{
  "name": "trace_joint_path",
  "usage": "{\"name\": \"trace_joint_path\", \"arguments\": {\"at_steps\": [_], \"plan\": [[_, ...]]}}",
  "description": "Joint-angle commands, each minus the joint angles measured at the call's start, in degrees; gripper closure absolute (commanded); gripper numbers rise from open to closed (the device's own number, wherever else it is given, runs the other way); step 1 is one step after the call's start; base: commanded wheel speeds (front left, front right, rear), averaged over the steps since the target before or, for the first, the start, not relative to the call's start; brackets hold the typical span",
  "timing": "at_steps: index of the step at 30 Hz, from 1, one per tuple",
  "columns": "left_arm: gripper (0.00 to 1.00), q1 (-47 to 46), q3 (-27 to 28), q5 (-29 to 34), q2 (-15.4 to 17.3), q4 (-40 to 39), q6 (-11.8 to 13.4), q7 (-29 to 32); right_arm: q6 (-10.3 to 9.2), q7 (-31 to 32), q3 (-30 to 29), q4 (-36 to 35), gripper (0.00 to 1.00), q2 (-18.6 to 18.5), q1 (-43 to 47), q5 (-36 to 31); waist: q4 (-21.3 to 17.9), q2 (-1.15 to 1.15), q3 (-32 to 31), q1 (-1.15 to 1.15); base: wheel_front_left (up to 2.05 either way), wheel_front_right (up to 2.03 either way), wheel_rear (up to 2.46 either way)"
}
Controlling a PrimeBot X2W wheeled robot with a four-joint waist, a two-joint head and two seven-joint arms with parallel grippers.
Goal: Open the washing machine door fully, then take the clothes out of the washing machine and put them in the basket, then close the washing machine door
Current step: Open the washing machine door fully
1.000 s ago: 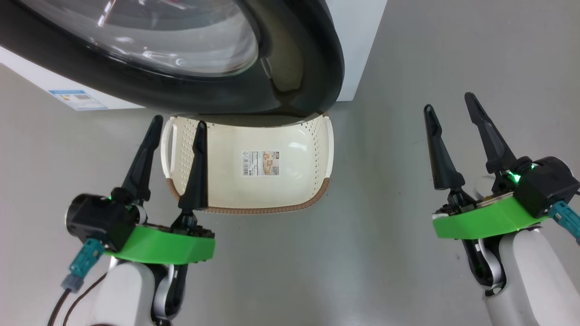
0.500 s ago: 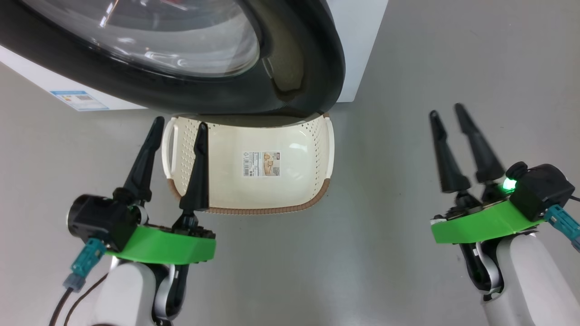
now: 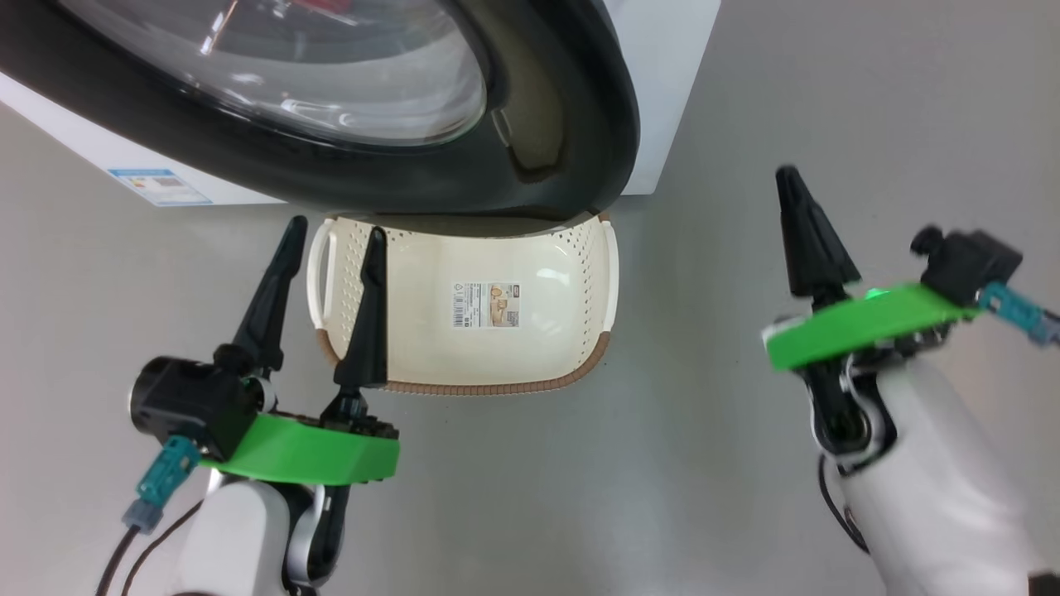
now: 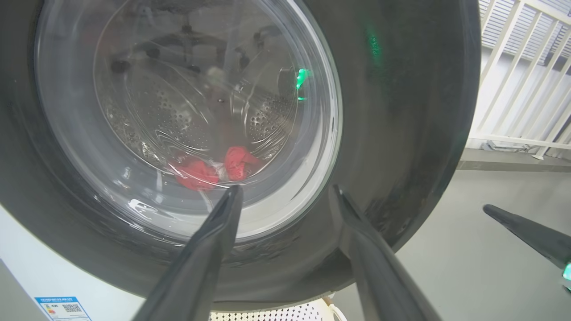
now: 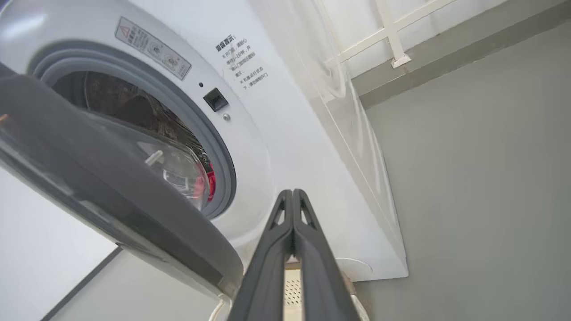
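The right gripper (image 3: pixel 788 178) has its two dark fingers pressed flat together with nothing between them. It is raised over the grey floor (image 3: pixel 712 463), to the right of the basket (image 3: pixel 497 387). In its own wrist view the joined tips (image 5: pixel 292 192) point at the white front of the washing machine (image 5: pixel 290 133). The left gripper (image 3: pixel 336 228) stands spread and empty, its fingers over the basket's left end.

The washing machine door (image 3: pixel 563 108) is ajar, swung partly out from the grey rubber ring (image 5: pixel 223 147). The clothes (image 4: pixel 196 174) lie inside the drum, red through the glass, and a red sliver (image 5: pixel 210 180) shows at the gap.

The basket sits on the floor just under the door's lower edge, with a paper label (image 3: pixel 487 305) on its bottom carrying a barcode and a small picture; the print is too small to read. A blue sticker (image 4: pixel 62 307) with a QR code sits low on the machine's front. Above the opening is a warning label (image 5: pixel 153 47) with a red triangle, and beside it are lines of Chinese text (image 5: pixel 242 62), too small to read.
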Motion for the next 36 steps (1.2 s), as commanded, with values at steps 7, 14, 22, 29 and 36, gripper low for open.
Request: {"name": "trace_joint_path", "arguments": {"at_steps": [7, 14, 22, 29, 36], "plan": [[0.0, 0.7, 0.8, -0.3, 1.0, -1.4, 0.4, -0.3, 0.29, 7.1, 3.9, 0.9, 1.0, 0.4, -12.8, 29.8, 1.2, 0.0, 0.4, 0.0, 0.0, 0.0, 0.0], [0.0, 0.6, 0.1, -0.7, 1.0, -1.4, 0.8, -0.3, 0.29, 24.1, 2.1, -0.4, 1.0, -0.7, -19.4, 50.4, 2.4, 0.0, 0.8, 0.0, 0.0, 0.0, 0.0], [0.0, 0.4, 0.0, -1.2, 1.0, -1.4, 0.9, -0.3, 0.29, 42.1, 3.4, 3.6, 1.0, -2.9, -25.7, 57.5, 3.1, 0.0, 1.1, 0.0, 0.0, 0.0, 0.0], [0.0, -0.1, -0.7, -1.7, 1.0, -1.2, 1.2, -0.3, 0.29, 50.4, 5.5, 6.4, 1.0, -3.2, -28.8, 57.4, 3.9, 0.0, 1.3, 0.0, 0.0, 0.0, 0.0], [0.0, 0.1, -0.8, -1.9, 1.0, -0.6, 1.1, -0.3, 0.29, 53.7, 6.1, 6.1, 1.0, -2.8, -28.0, 56.9, 4.8, 0.0, 0.1, 0.0, 0.0, 0.0, 0.0]]}}
